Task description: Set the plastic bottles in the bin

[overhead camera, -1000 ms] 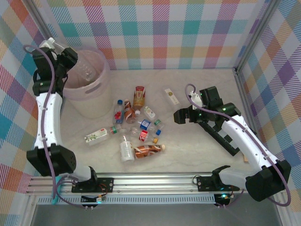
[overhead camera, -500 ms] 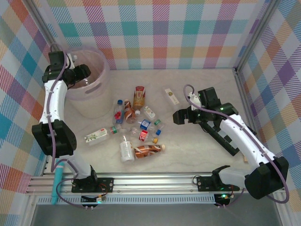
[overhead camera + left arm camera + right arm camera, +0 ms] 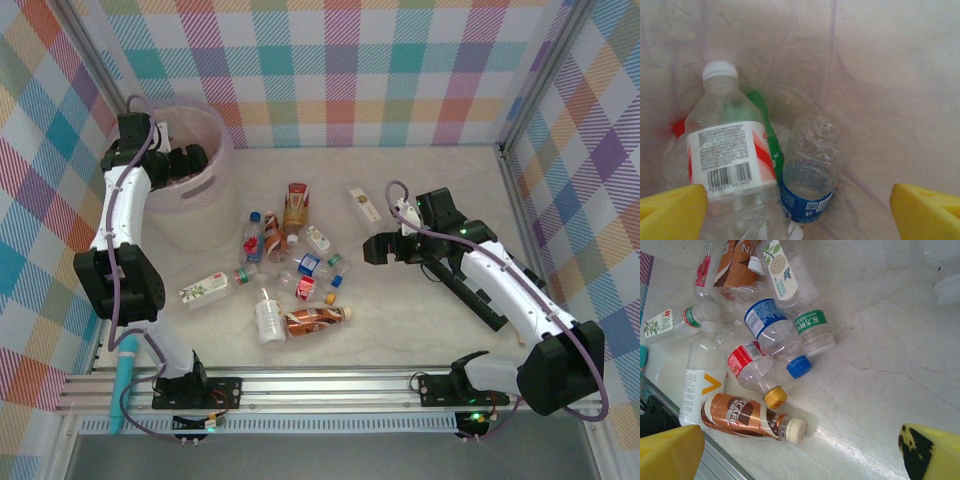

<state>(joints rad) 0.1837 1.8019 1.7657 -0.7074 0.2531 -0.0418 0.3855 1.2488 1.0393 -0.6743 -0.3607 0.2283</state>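
Left wrist: bottles (image 3: 732, 160) lie below left end effector (image 3: 799, 212).

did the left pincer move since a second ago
Yes. In the top view the left pincer has shifted right, from over the left rim of the bin to over its open middle.

Reaches far forward-left with the left gripper (image 3: 188, 160), jaws wide apart, empty; points the right gripper (image 3: 372, 250) leftward, jaws equally wide.

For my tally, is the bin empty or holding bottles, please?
Not empty: a white-capped bottle, a blue-labelled bottle and a green bottle lie in the bin.
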